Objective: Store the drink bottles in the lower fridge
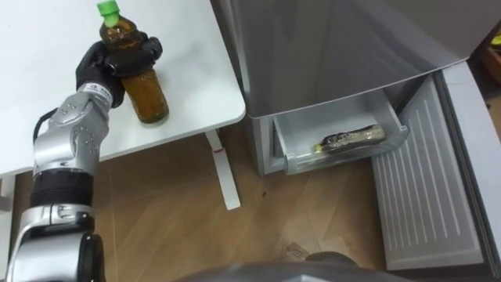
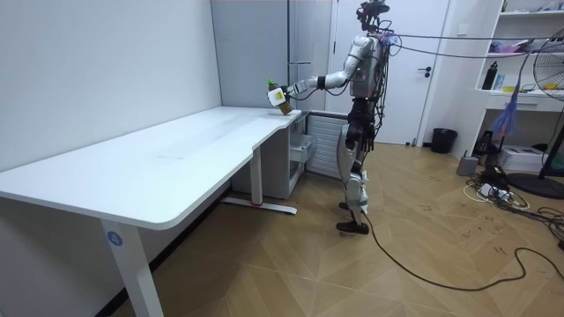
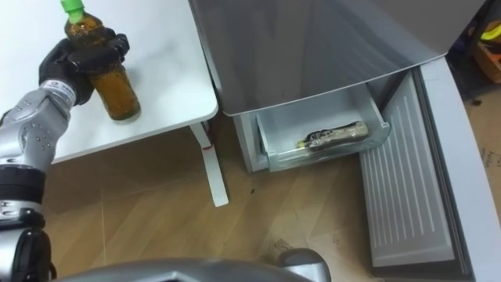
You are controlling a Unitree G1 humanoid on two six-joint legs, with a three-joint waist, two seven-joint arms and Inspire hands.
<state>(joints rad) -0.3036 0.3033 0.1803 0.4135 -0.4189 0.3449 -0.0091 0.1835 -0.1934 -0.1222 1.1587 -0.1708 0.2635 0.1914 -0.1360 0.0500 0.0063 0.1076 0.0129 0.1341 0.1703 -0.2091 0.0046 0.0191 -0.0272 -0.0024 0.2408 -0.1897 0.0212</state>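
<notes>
Fingers of my left hand (image 1: 106, 66) are curled tight round the middle of the green-capped tea bottle (image 1: 149, 98) at the counter (image 1: 192, 47) corner nearest the fridge (image 1: 329, 47), a grip fit for carrying it across. Its lower drawer (image 1: 337, 160) stands pulled open, one drink bottle (image 1: 351, 139) already lying flat inside, room left for mine.

1. A long white desk (image 2: 176, 154) runs along the pale wall, its rounded corner nearest me.
2. Its white leg (image 1: 223, 176) stands on a wood floor (image 2: 423, 255) laid in a herringbone pattern.
3. A small black bin (image 2: 443, 140) sits by the white door (image 2: 414, 88).
4. At the room view's right are a white shelf unit (image 2: 520, 53), a standing fan (image 2: 546, 75) and loose cables (image 2: 502, 189) on the floor.
</notes>
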